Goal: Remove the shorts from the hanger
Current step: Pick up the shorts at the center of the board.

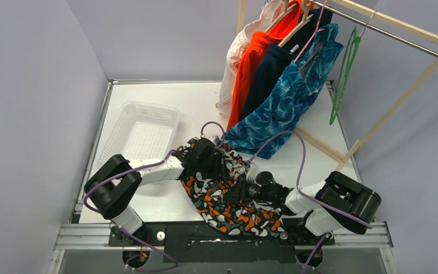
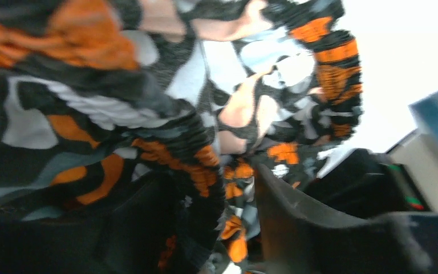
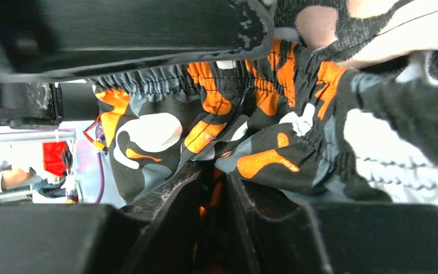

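1. Hidden or unclear items
   - In the top view, the left hand (image 1: 217, 162) and right hand (image 1: 244, 191) lie over the camouflage shorts (image 1: 228, 208) and cover their middle.
   - The left wrist view is blurred. Its fingers (image 2: 296, 222) stand apart with bunched fabric between them. Whether they clamp it cannot be told.
   - The upper parts of the hanging shorts and of the rack (image 1: 399, 37) are cut off by the frame edge.

2. Hand state
   - Right hand: the fingers (image 3: 168, 217) are nearly together and pinch a fold of the camouflage shorts in the narrow gap.

3. Position and axis
   - The camouflage shorts lie crumpled on the desk (image 1: 177, 103), off any hanger, between the two arms.
   - The long axis runs diagonally, from the left hand toward the near edge at the right arm base.
   - Which end is the waistband cannot be told from above.
   - The white shorts (image 1: 231, 63), orange shorts (image 1: 251, 68), navy shorts (image 1: 265, 74) and teal-blue shorts (image 1: 285, 108) hang on the rack, long axis downward.

4. Materials and shapes
   - Camouflage shorts: soft fabric with orange, black, grey and white blotches and a gathered elastic waistband (image 3: 148, 80).
   - Rack: wooden frame with a metal rail. A thin green hanger (image 1: 345, 68) hangs bare on it.
   - Basket (image 1: 142, 131): white, rectangular, perforated.
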